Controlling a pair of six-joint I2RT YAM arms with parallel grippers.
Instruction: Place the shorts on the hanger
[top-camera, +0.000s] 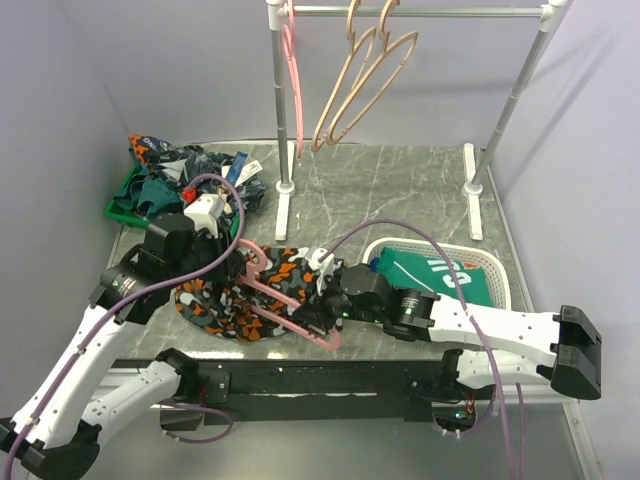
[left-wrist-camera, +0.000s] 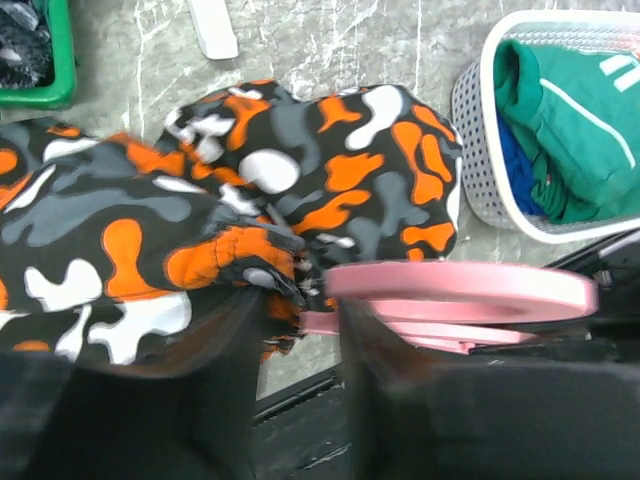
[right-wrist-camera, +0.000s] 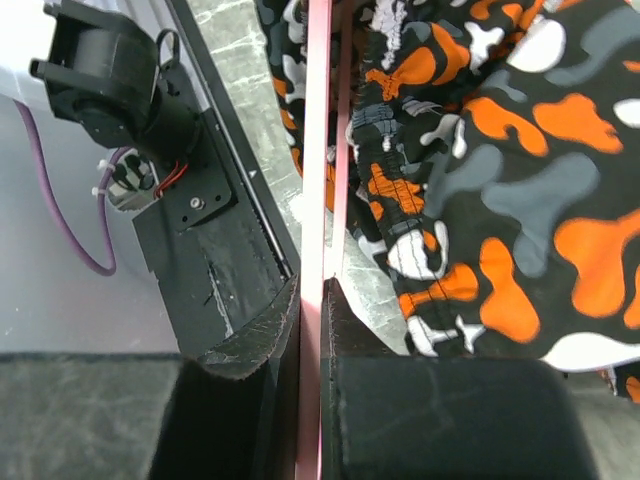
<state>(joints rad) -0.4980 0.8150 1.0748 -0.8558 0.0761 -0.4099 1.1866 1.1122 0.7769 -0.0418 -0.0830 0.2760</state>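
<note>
The camouflage shorts (top-camera: 222, 300) lie bunched on the marble table between my two arms. The pink hanger (top-camera: 278, 297) lies slanted across them, its hook toward the left arm. My right gripper (top-camera: 320, 320) is shut on the hanger's lower end; in the right wrist view the pink bar (right-wrist-camera: 318, 150) runs straight out from between the pressed fingers (right-wrist-camera: 314, 290), with the shorts (right-wrist-camera: 500, 180) on its right. My left gripper (left-wrist-camera: 300, 300) stands open at the shorts' gathered edge (left-wrist-camera: 230, 255), beside the hanger (left-wrist-camera: 460, 285). A gap shows between its fingers.
A green bin (top-camera: 122, 200) of dark teal clothes sits at the back left. A white basket (top-camera: 500, 262) holding a green jersey (top-camera: 440, 275) is at the right. Behind stands a rack (top-camera: 420, 11) with beige hangers (top-camera: 365, 80) and a pink one (top-camera: 294, 80). A black rail (top-camera: 330, 375) lines the near edge.
</note>
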